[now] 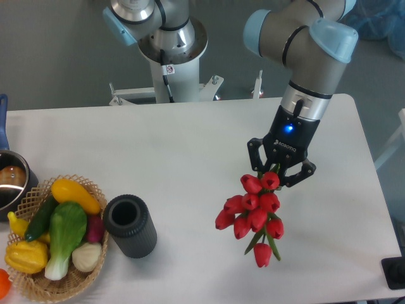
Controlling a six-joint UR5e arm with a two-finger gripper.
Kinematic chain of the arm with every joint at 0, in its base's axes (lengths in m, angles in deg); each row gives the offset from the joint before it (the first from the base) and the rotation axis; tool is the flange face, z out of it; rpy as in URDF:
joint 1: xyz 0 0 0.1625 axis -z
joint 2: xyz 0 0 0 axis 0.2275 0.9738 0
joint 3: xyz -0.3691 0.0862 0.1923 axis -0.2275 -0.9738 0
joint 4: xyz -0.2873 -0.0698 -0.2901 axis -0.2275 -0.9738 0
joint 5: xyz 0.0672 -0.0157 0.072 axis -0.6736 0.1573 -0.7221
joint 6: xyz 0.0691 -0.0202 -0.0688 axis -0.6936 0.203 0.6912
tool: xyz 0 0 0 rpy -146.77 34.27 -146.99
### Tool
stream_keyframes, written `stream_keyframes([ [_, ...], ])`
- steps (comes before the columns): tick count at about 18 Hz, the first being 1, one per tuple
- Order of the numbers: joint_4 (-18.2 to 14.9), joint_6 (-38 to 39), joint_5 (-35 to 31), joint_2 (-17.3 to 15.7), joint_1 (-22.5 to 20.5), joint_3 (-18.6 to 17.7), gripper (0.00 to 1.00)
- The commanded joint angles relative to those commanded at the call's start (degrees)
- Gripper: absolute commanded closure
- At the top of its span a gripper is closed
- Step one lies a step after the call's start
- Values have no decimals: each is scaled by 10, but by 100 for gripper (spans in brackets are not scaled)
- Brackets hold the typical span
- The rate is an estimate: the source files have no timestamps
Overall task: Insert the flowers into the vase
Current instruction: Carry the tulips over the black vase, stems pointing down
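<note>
Where the white tabletop (190, 152) meets the lower left edge of the view, a wicker basket (88, 269) holds toy vegetables (60, 234) in green, yellow and white. Just right of the basket stands the vase (130, 226), a dark grey ribbed cylinder, upright with its round mouth open to the camera and nothing visible inside. Well apart to the right, the flowers (253, 212), a bunch of red tulips with closed buds, hang above the tabletop with the blooms lowest and spread toward the camera. Directly behind and above them, the gripper (280, 172) is clenched on the bunch; the stems appear to be what it grips, though the buds hide the contact. At the far left edge a metal pot (12, 183) with a blue handle is partly in view.
</note>
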Motion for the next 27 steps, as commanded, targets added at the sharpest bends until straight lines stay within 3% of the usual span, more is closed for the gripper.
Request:
stream_keyframes([
  [5, 1, -4, 192, -8, -5, -20, 97],
  [6, 1, -4, 214, -9, -4, -20, 92],
  [13, 1, -4, 322, -39, 11, -20, 93],
  [18, 5, -5, 357, -38, 53, -20, 94],
  [27, 5, -11, 367, -26, 82, -19, 97],
])
